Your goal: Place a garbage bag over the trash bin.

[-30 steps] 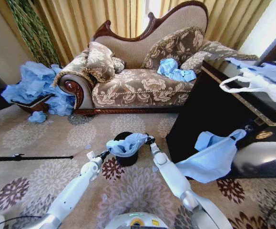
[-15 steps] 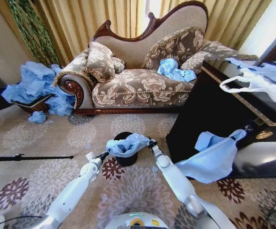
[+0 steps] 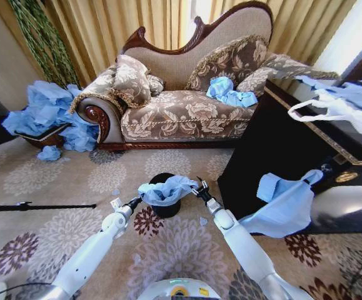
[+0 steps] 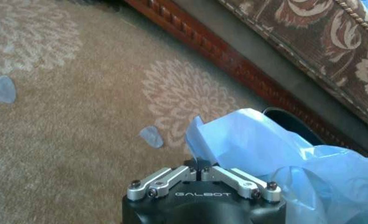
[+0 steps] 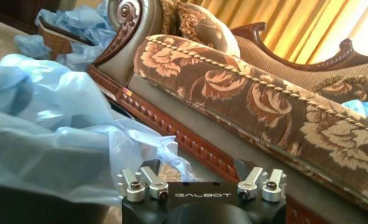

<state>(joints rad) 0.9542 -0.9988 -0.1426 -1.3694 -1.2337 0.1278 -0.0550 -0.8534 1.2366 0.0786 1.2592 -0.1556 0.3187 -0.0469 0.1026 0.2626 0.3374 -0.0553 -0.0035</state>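
Over one trash bin (image 3: pixel 166 209), one garbage bag (image 3: pixel 166 189) between two end effectors.

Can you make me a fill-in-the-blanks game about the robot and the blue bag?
1. The garbage bag the left gripper holds is light ____.
2. The trash bin under the bag is the colour ____.
3. The left gripper and the right gripper are on ____ sides of the bag.
4. The bin stands on the ____.

Missing words: blue; black; opposite; carpet

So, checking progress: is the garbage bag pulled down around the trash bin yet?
Not yet: garbage bag lies bunched over trash bin top, black sides bare.
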